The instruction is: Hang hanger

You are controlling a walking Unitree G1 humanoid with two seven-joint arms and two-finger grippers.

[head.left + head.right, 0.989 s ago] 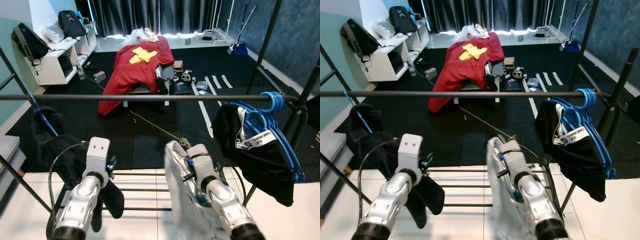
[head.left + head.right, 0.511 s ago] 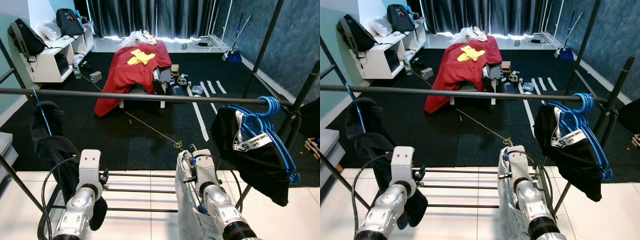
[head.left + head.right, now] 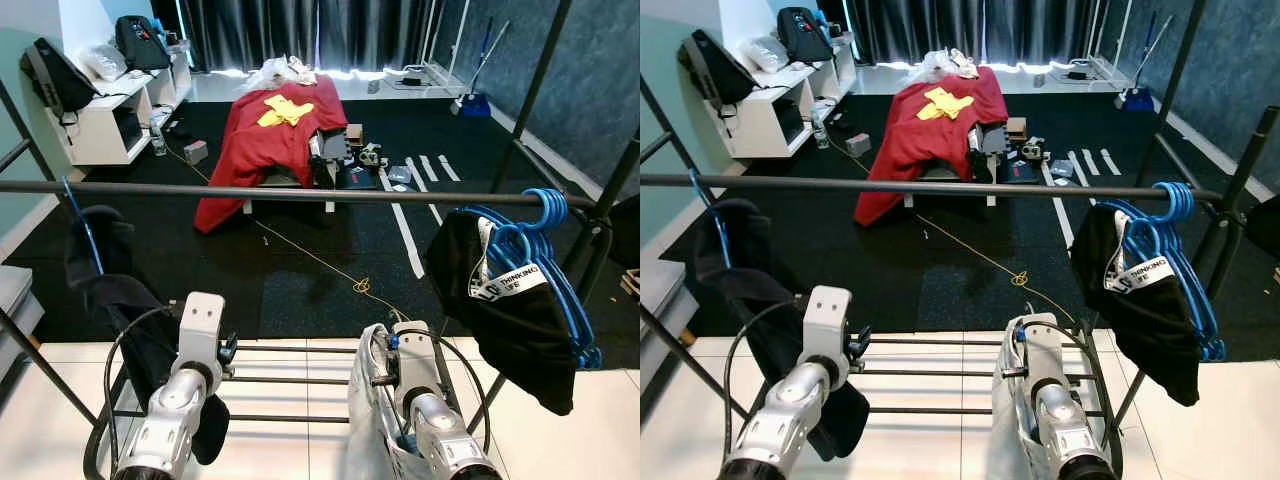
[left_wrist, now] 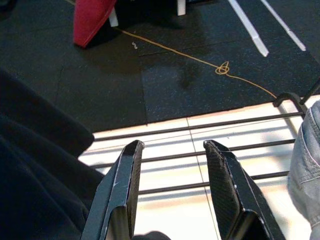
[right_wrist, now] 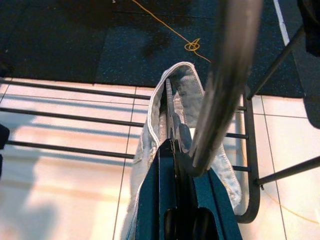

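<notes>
My right gripper (image 5: 172, 150) is shut on a hanger whose silver hook (image 5: 225, 75) juts up past the fingers. A pale denim garment (image 3: 365, 420) hangs on that hanger, beside my right arm (image 3: 420, 385), low and well below the black rail (image 3: 300, 195). My left gripper (image 4: 172, 147) is open with nothing between its fingers, held over the rack's lower bars beside a black garment (image 3: 110, 290). That garment hangs on a blue hanger (image 3: 80, 225) at the rail's left end.
Several blue hangers (image 3: 535, 235) with a black garment (image 3: 505, 310) crowd the rail's right end. The rack's slanted uprights (image 3: 610, 195) stand right and left. Low rack bars (image 3: 290, 380) cross white tiles. Beyond lie black carpet, a yellow cord (image 3: 360, 285) and a red-draped table (image 3: 270, 130).
The camera has shifted a little. My right arm with the denim garment sits lower in view than a second ago. The left arm stays low with its fingers apart.
</notes>
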